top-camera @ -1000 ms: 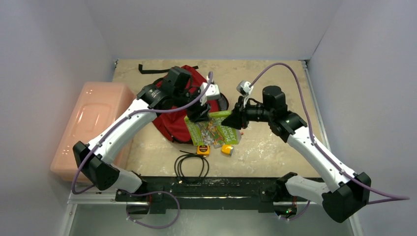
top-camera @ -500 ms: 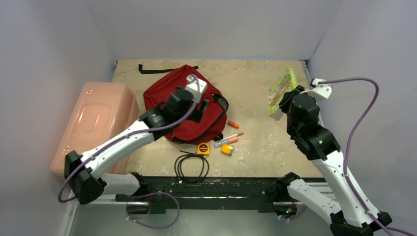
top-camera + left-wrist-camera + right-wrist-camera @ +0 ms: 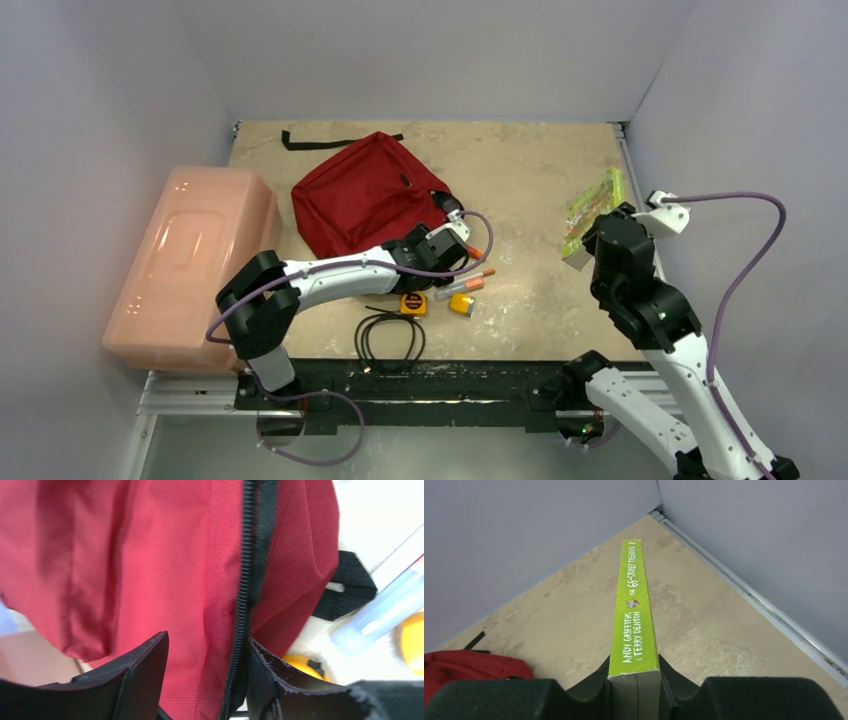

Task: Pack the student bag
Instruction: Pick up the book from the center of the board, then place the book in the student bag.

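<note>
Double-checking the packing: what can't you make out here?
Student bag zipper state: left arm covers it in top view; left wrist view shows one stretch.
Whether left gripper clamps fabric: cut off by left wrist view's bottom edge.
Book cover: too small in top view; only spine in right wrist view.

You have the student bag (image 3: pixel 365 200), dark red with black zipper, lying flat toward the tabletop's (image 3: pixel 520 160) far-left corner.

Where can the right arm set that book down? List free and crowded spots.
Free: bare table between the student bag and the book, plus the near right stretch. Crowded: pens, tape measure and cable by the left gripper.
</note>
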